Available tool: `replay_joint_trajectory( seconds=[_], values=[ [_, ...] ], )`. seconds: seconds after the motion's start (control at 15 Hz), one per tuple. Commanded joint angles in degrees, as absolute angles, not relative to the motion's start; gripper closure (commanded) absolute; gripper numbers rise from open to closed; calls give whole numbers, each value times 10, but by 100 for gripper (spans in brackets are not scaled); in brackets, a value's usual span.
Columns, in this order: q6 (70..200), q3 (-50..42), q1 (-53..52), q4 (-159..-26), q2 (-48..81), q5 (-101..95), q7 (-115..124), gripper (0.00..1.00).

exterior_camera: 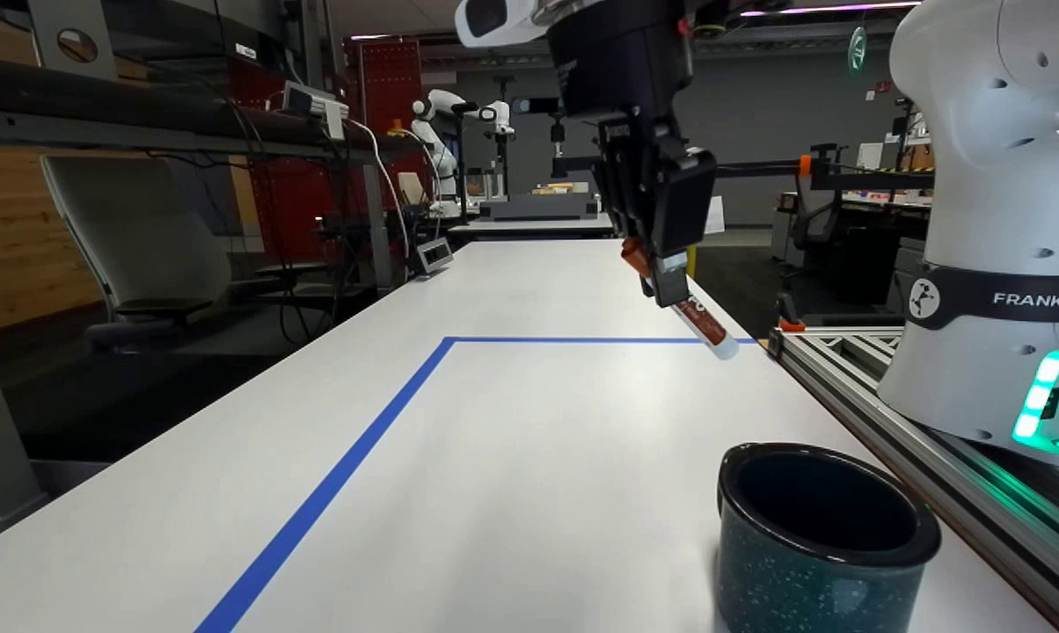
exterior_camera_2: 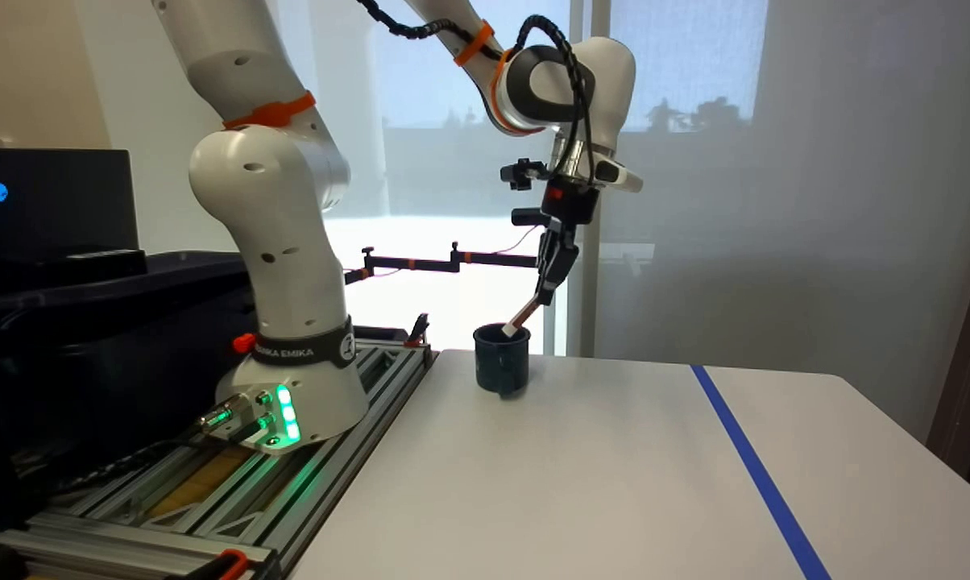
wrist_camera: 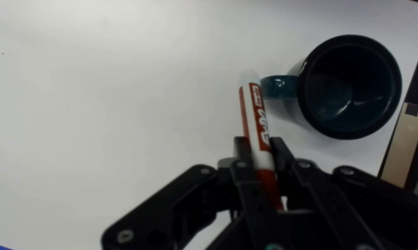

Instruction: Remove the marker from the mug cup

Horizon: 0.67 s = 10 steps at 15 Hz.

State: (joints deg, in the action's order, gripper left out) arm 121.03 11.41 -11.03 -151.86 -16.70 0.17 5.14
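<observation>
The marker is red and white with a red cap. It shows in both exterior views (exterior_camera: 704,321) (exterior_camera_2: 523,316) and in the wrist view (wrist_camera: 253,114). My gripper (exterior_camera: 664,286) (exterior_camera_2: 544,298) (wrist_camera: 259,141) is shut on the marker near its cap. The marker hangs tilted, its pale end pointing down, above the table. The mug cup (exterior_camera: 820,593) (exterior_camera_2: 501,364) is dark teal and stands upright on the table. In the wrist view, the mug cup (wrist_camera: 348,134) is to the right of the marker, with its handle near the marker's pale end. The visible mug interior holds nothing.
The white table (exterior_camera: 529,492) (exterior_camera_2: 654,483) bears blue tape lines (exterior_camera: 336,479) (exterior_camera_2: 759,475). The arm's base (exterior_camera: 978,369) (exterior_camera_2: 300,395) stands on a metal frame along the table edge near the mug. A small grey device (exterior_camera: 434,255) sits at the table's far edge.
</observation>
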Motion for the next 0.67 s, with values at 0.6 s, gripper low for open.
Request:
replay_joint_trajectory(
  seconds=[0.6],
  values=[
    [1211, 35, -76, -1453, -44, 0, -235, 95]
  ],
)
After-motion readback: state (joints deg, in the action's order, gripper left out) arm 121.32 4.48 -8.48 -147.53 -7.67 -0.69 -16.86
